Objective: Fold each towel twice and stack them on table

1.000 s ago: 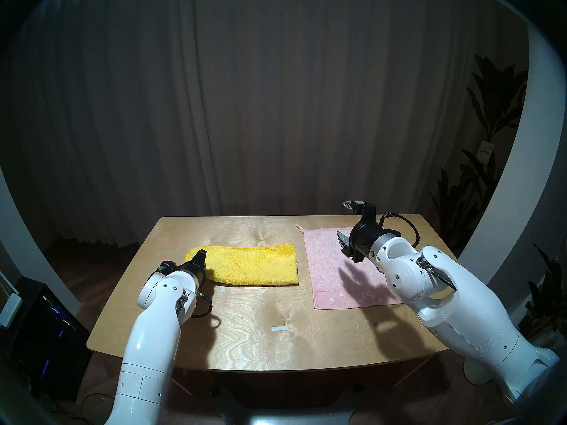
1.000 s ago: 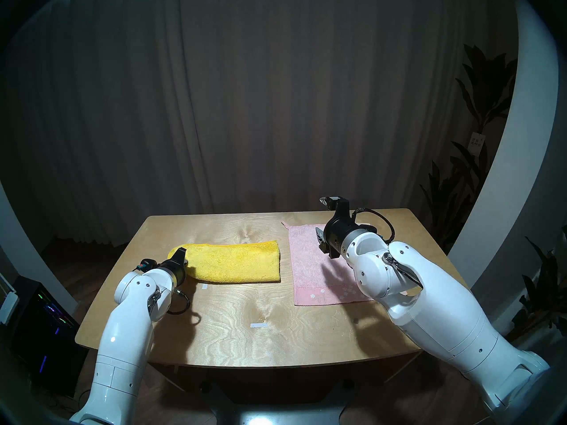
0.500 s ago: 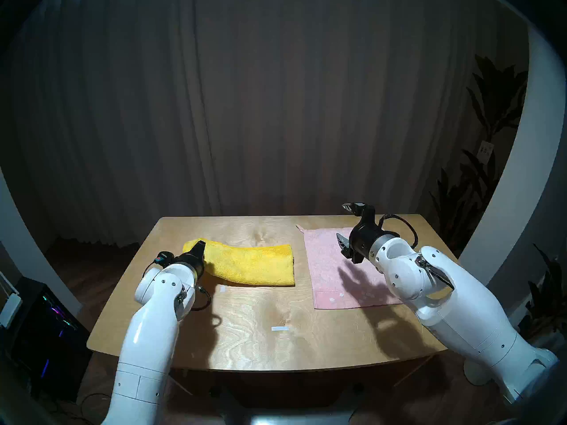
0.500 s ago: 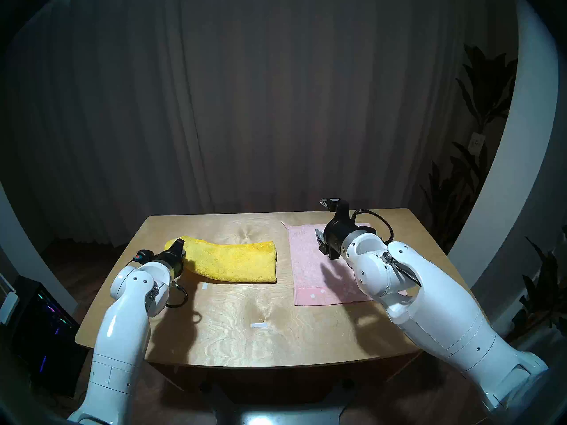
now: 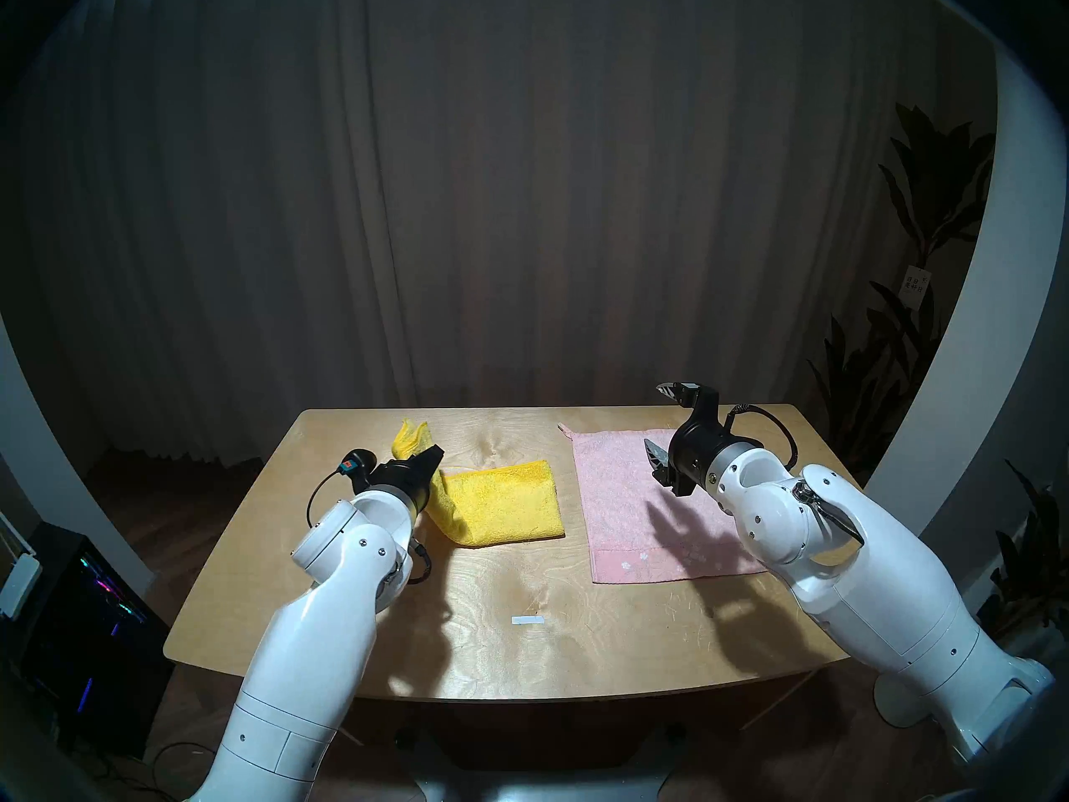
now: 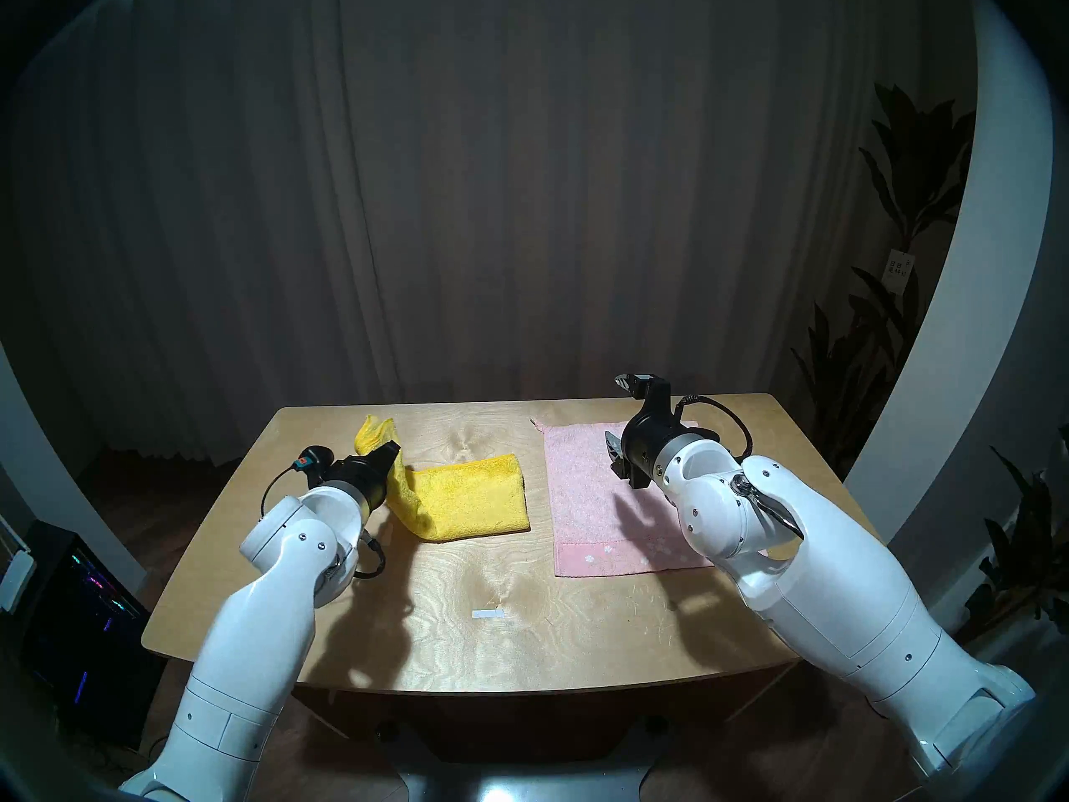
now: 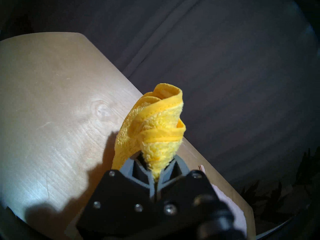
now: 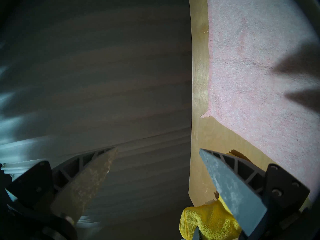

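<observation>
Grip first: my left gripper (image 5: 432,456) is clamped on the bunched left end of the yellow towel (image 5: 509,503), jaws fully closed on the cloth, which sprouts out past the fingertips in the left wrist view (image 7: 155,127). That end is lifted off the table (image 5: 358,610) at about 10 o'clock from the tabletop's centre, while the towel's right half lies flat, already folded once into a long band. I judge this to be the second fold, carrying the left end over onto the right.

To do it well I'd carry the held end toward 3 o'clock in a low arc, high enough that the hanging cloth clears the flat half and doesn't drag it. The pinch is at one bunched spot, not along the whole short edge, so the near corner sags; I'd expect a skewed landing unless I lay it down slowly and line the held edge with the right-hand edge before opening.

Further right, the pink towel (image 5: 648,505) lies flat and unfolded at about 2 o'clock, flowered border toward me. My right gripper (image 5: 665,427) hovers above it with jaws spread wide, holding nothing. I'd keep it parked there, or use it to pin the yellow towel's right edge if that starts to slide.
</observation>
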